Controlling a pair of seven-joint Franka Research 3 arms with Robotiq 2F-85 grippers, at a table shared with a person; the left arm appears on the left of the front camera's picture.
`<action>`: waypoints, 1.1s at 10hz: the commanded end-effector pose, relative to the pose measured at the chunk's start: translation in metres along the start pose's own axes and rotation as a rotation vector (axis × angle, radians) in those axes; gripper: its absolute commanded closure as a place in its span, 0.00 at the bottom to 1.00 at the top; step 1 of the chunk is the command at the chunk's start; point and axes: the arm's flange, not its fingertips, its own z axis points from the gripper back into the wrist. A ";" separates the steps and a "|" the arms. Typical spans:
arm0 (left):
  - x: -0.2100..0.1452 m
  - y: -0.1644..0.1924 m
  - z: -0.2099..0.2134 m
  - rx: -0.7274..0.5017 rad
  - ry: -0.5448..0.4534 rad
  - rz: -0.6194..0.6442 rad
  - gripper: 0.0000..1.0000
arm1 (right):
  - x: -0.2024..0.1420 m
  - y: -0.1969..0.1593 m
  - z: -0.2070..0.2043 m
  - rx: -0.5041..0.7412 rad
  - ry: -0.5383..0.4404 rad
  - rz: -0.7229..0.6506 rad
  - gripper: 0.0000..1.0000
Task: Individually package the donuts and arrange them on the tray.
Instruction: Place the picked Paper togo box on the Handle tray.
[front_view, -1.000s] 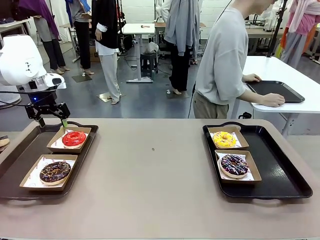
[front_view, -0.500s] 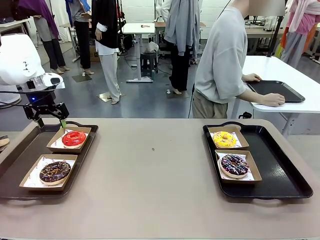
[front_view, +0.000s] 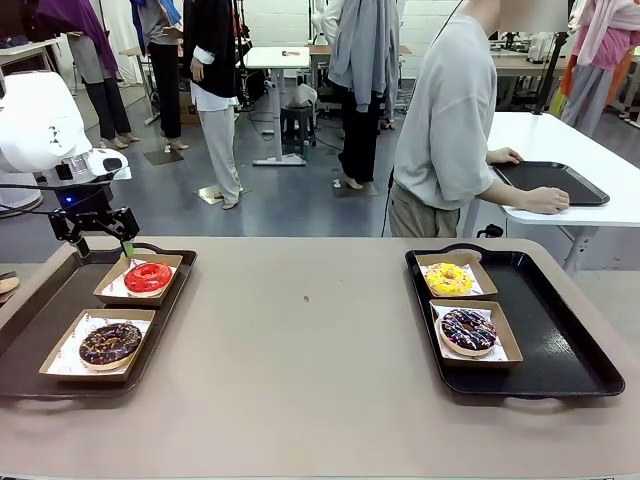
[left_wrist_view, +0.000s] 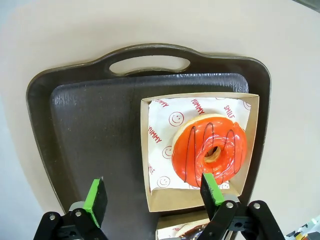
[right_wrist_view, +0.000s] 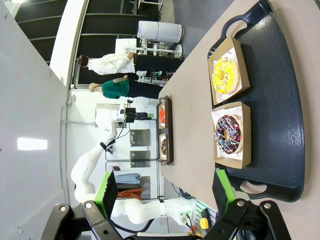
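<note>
While left pincer (left_wrist_view: 152, 194) gapes wide above red donut (left_wrist_view: 209, 148), tray (left_wrist_view: 90, 130) beside holds two more

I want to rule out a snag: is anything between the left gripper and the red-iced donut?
Nothing visible. The open left gripper hovers above the black tray, with clear space down to the red-iced ring donut in its brown paper box.

The table (front_view: 310, 340) carries 2 black trays (front_view: 40, 310) (front_view: 570, 350).
</note>
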 end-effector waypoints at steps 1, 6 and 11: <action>0.004 0.000 0.002 0.000 -0.005 0.000 0.03 | -0.003 0.000 -0.002 -0.001 -0.017 0.004 0.00; -0.029 0.043 0.041 -0.461 0.024 -0.024 0.03 | -0.003 0.000 -0.002 -0.001 -0.017 0.004 0.00; -0.127 0.161 0.073 -1.023 -0.064 -0.113 0.03 | -0.003 0.000 -0.002 -0.001 -0.017 0.004 0.00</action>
